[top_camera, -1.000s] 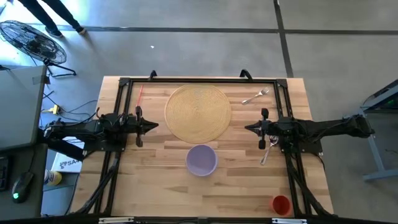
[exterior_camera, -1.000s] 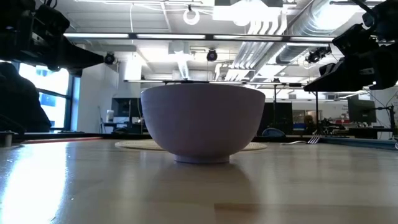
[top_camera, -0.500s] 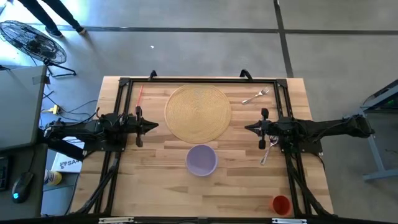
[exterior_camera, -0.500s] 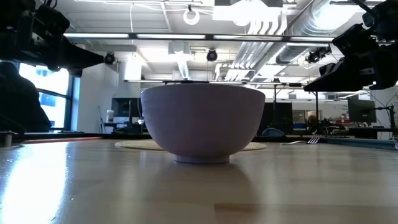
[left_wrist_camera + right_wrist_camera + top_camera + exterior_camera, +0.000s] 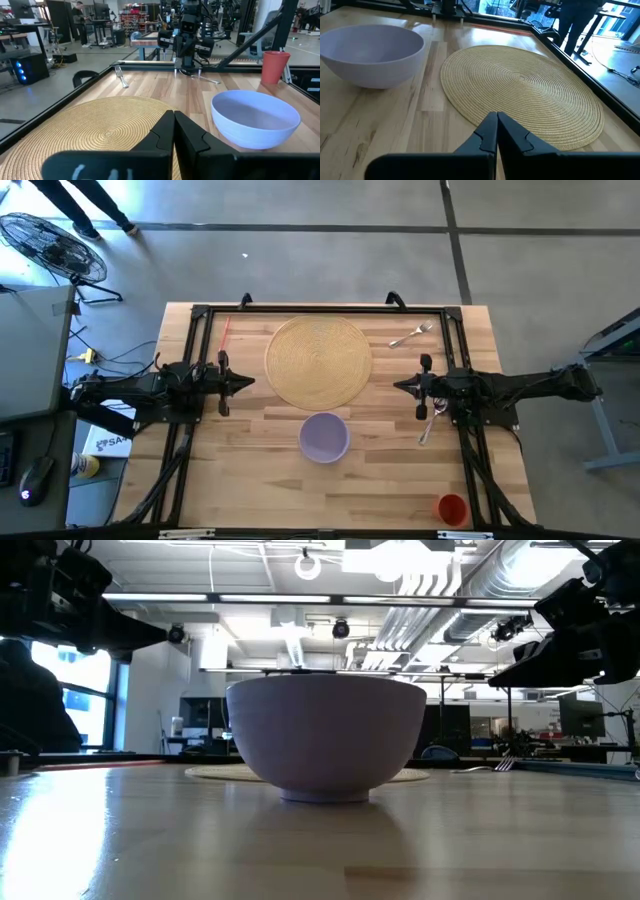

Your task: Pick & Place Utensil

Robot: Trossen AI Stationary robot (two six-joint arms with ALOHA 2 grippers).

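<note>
A silver fork (image 5: 411, 335) lies flat on the table near the far right corner, also seen as the fork (image 5: 120, 77) in the left wrist view. A silver spoon (image 5: 430, 424) lies on the table partly under the right arm. My left gripper (image 5: 250, 382) hovers shut above the left edge of the round woven placemat (image 5: 318, 361). My right gripper (image 5: 397, 386) hovers shut off the placemat's right edge. A lavender bowl (image 5: 324, 437) stands on its base near the table's middle. A red cup (image 5: 452, 509) stands at the near right.
A black metal frame (image 5: 300, 310) runs along the table's far edge and both sides. A red stick (image 5: 225, 332) lies near the far left corner. Bare wood spans the near half of the table around the bowl. A person's legs (image 5: 90, 205) show on the floor beyond.
</note>
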